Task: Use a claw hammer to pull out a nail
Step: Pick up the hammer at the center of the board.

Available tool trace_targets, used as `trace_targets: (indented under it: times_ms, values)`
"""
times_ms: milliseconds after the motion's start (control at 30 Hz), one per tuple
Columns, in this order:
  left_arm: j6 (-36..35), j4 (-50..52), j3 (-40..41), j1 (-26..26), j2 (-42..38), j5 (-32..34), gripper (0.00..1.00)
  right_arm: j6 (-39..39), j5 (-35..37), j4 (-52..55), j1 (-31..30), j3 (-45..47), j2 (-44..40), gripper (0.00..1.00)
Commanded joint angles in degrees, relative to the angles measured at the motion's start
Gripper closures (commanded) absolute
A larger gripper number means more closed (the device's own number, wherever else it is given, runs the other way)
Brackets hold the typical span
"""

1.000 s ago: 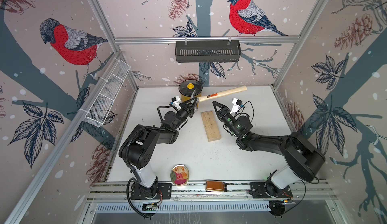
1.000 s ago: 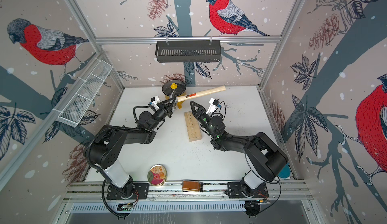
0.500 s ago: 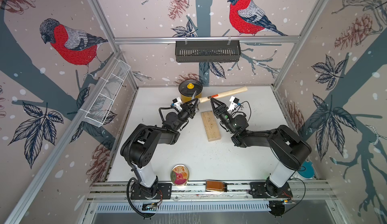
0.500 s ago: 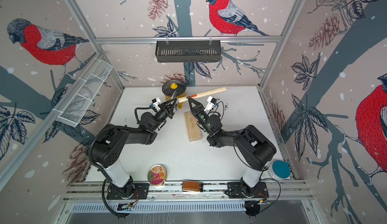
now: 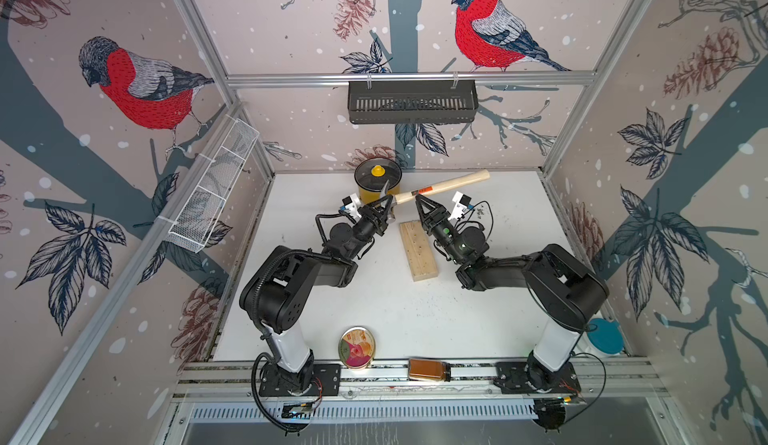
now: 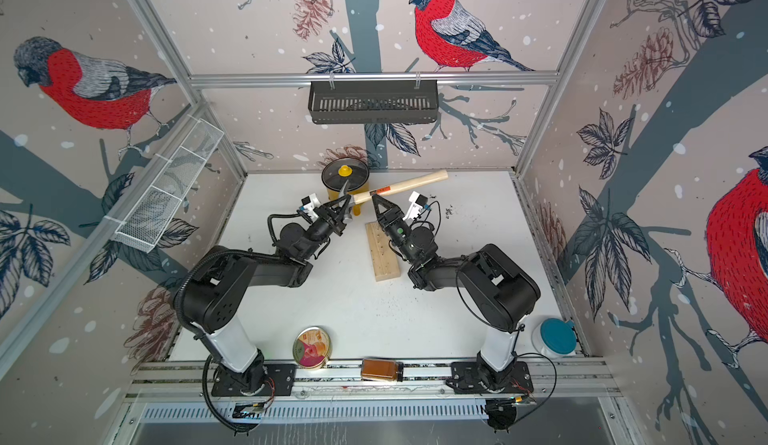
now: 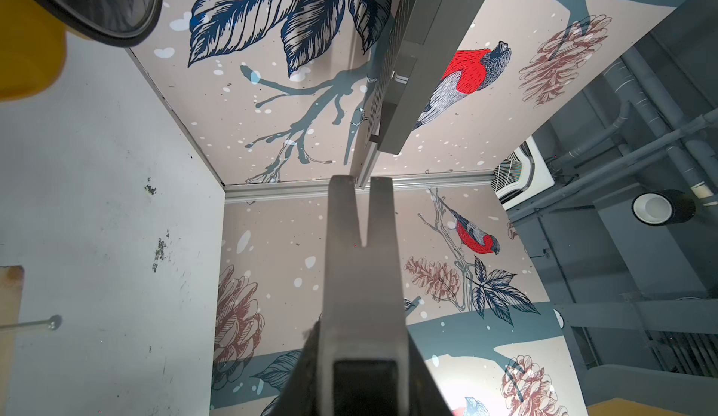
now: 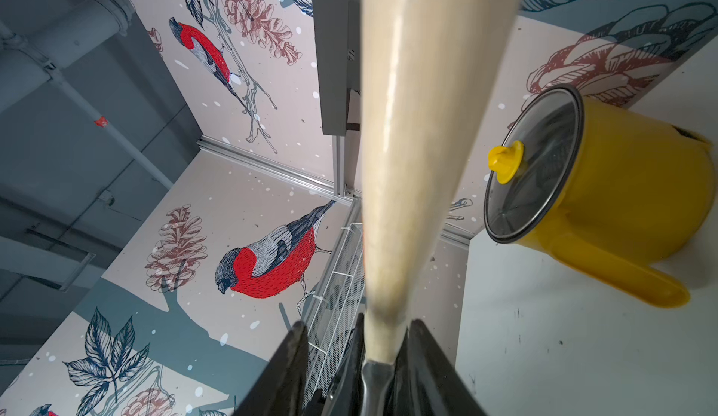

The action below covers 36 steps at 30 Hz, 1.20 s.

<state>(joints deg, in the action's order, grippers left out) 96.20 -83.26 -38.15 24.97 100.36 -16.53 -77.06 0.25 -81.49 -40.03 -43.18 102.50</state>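
Left hand (image 5: 386,206), gripping claw hammer (image 5: 444,183) (by head)

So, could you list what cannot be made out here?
- Nail: too small in both top views.
- Wooden block: cut off by left wrist view's edge.
- Striking face of the claw hammer: hidden by left gripper, top views.
- Right gripper: grip on handle blurred, right wrist view.

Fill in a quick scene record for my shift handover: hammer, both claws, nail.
claw hammer: held above the table, handle slanting toward the back wall
left claw: shut on the hammer's head
right claw: jaws astride the handle by its label; grip unclear
nail: sticking out of the wooden block, unpulled
yellow pot: behind the hammer head
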Motion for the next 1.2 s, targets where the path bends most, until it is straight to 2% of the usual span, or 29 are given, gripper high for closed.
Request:
trace_targets:
  times_ms: [0, 533, 1167]
  values:
    - [1.36, -18.49, -0.68, 0.29, -0.31, -0.08, 1.0, -0.97, -0.69, -2.46, 0.17, -0.84, 0.66, 0.56]
    - [0.83, -19.13, -0.11, 1.0, -0.99, 0.28, 1.0, -2.73, -0.95, -3.23, 0.74, -4.14, 4.23, 0.6]
    - [0.92, -19.67, 1.81, 1.92, -1.79, 0.1, 1.0, -2.44, -1.39, -2.07, 1.26, -6.92, 5.7, 0.59]
